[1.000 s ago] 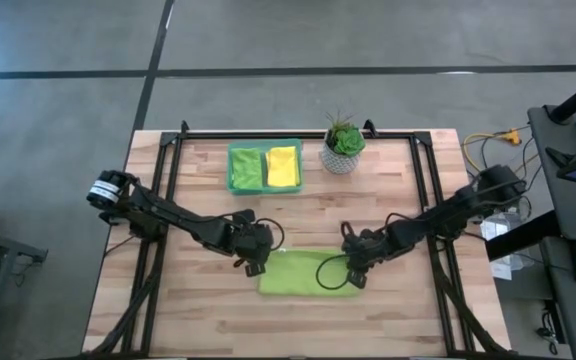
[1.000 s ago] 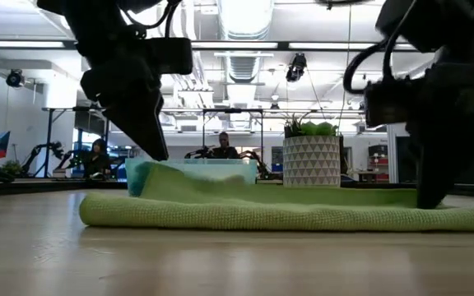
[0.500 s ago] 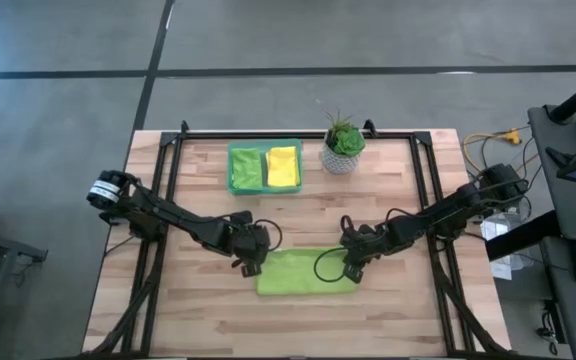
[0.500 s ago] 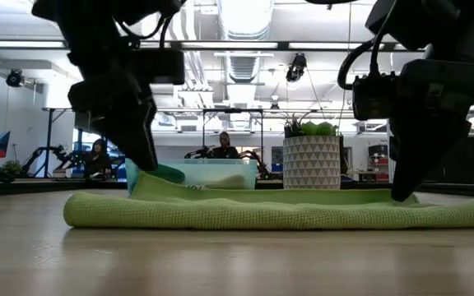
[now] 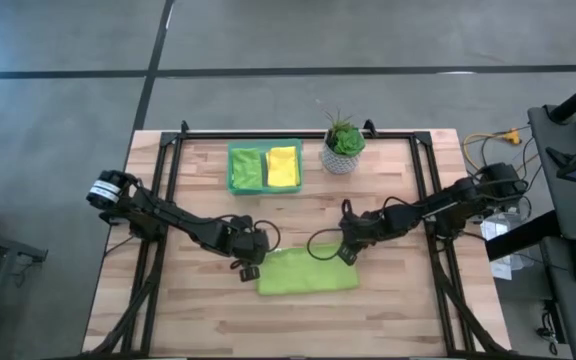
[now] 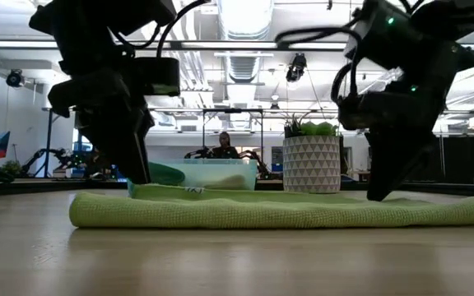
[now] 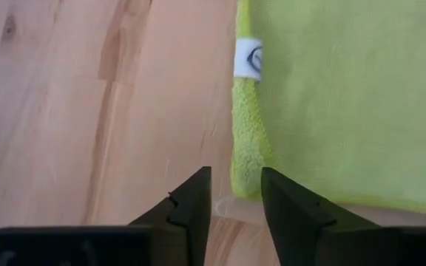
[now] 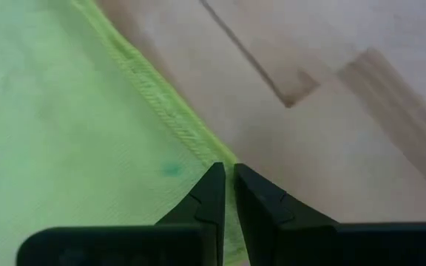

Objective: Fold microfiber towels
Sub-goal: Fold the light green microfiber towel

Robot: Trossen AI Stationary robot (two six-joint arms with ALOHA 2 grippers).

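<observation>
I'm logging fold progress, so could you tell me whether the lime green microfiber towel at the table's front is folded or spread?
Folded: the lime green microfiber towel lies doubled, two layers showing in the low view.

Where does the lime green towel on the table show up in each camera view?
High: lime green towel lies flat between both end effectors.
Low: long green band across the front.
Left wrist: fills the upper right.
Right wrist: covers the left half.
Shared landmark: white potted plant, also in the low view.
</observation>
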